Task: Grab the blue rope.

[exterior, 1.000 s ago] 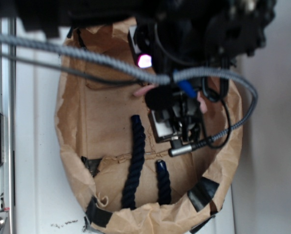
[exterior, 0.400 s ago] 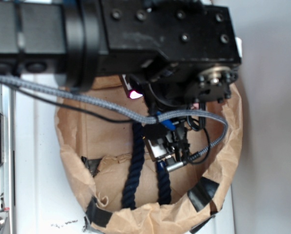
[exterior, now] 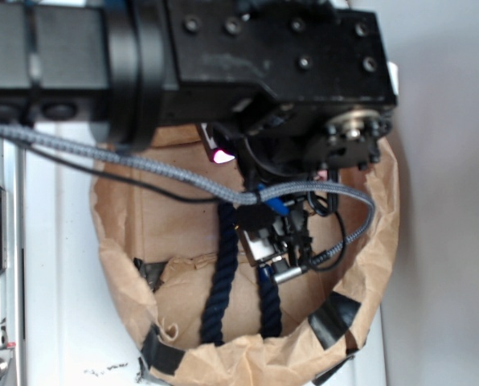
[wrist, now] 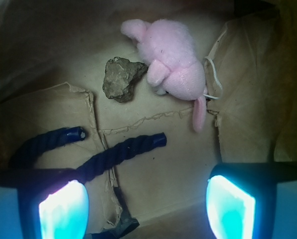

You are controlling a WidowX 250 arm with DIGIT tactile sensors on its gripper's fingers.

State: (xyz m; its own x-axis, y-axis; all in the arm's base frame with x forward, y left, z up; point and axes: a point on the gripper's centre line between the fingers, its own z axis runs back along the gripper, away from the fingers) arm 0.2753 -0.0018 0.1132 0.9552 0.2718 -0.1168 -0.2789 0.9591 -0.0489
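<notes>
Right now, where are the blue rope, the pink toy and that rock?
blue rope (wrist: 123, 151): wrist view, middle of the nearer strand.
pink plush toy (wrist: 174, 62): wrist view, its body.
rock (wrist: 120, 78): wrist view, its centre.

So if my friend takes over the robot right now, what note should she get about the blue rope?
Hand: open, empty, hanging above the floor of the paper bag.
Blue rope: lies on the bag floor; both ends show in the wrist view, one strand running under the left finger.
Pink plush toy and a rock lie farther off, apart from the rope.
Done: the hand is over the rope.
Left: lower, close on a strand, lift.
</notes>
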